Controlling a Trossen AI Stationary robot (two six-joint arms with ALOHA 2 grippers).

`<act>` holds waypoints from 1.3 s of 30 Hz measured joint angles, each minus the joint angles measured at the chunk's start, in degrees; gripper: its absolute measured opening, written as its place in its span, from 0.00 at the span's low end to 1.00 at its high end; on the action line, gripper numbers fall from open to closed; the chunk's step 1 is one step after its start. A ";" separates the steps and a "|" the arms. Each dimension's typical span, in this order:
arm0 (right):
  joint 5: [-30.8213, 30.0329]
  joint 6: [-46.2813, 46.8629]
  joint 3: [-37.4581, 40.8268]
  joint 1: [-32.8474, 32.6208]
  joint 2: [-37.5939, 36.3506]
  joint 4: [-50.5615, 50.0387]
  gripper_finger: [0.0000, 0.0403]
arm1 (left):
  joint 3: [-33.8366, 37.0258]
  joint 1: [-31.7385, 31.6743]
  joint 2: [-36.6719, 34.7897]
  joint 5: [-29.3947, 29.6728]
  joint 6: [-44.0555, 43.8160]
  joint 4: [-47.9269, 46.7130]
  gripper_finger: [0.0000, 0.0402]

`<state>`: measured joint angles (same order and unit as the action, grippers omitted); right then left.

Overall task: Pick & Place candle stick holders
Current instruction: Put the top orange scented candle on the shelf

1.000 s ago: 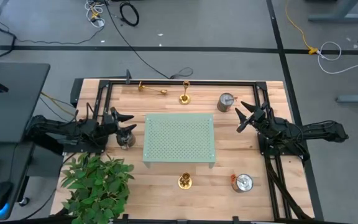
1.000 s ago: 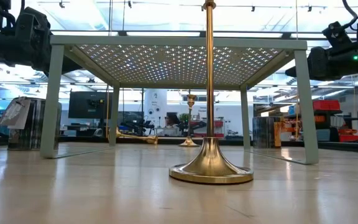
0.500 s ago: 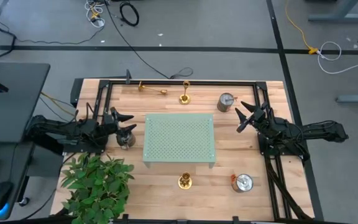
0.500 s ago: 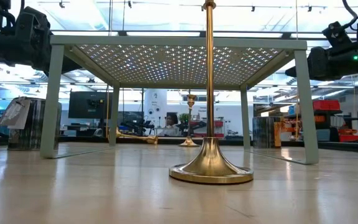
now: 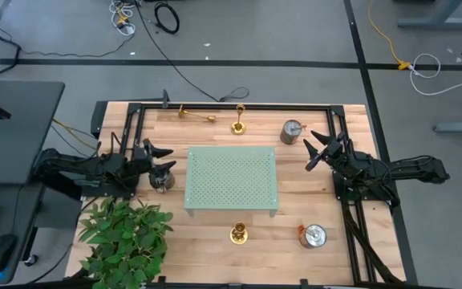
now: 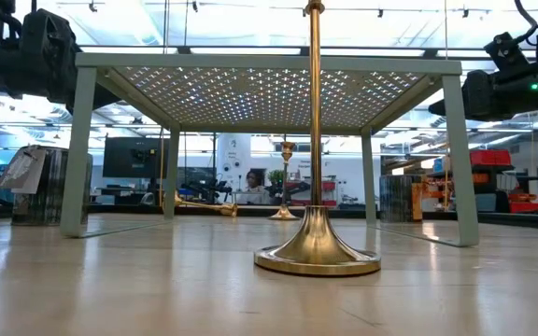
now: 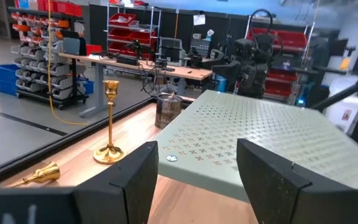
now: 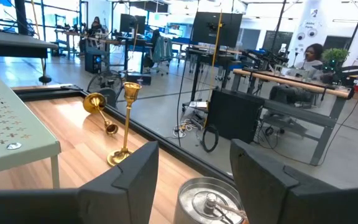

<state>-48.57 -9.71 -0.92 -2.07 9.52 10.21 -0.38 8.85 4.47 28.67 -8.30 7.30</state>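
Three gold candle stick holders are on the wooden table. One stands upright on its round base near the front edge (image 5: pixel 239 234) (image 6: pixel 316 187). A second stands upright near the far edge (image 5: pixel 238 120) (image 7: pixel 110 121) (image 8: pixel 126 124). A third lies on its side at the far left (image 5: pixel 195 114) (image 7: pixel 42 174) (image 8: pixel 99 111). My left gripper (image 5: pixel 164 158) (image 7: pixel 197 180) hovers open at the table's left side, pointing level at the green stand. My right gripper (image 5: pixel 311 151) (image 8: pixel 194 180) hovers open at the right side. Neither has anything between its fingers.
A pale green perforated stand (image 5: pixel 231 178) on four legs fills the table's middle. Metal cans stand beside my left gripper (image 5: pixel 164 180), at the far right (image 5: pixel 292 132) and at the near right (image 5: pixel 314 235). A leafy plant (image 5: pixel 127 237) covers the near left corner.
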 joint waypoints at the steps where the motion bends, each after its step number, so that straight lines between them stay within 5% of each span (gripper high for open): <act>1: -0.01 0.00 0.02 0.00 -0.01 -0.01 0.50 | 0.00 -0.01 0.00 0.00 -0.50 -0.02 0.54; 39: 0.49 4.76 0.00 0.00 -0.02 7.44 0.50 | 0.00 0.00 0.00 0.18 -1.55 -0.12 0.54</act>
<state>-48.08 -4.95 -0.92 -2.07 9.50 17.65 -0.38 8.85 4.47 28.85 -9.85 7.18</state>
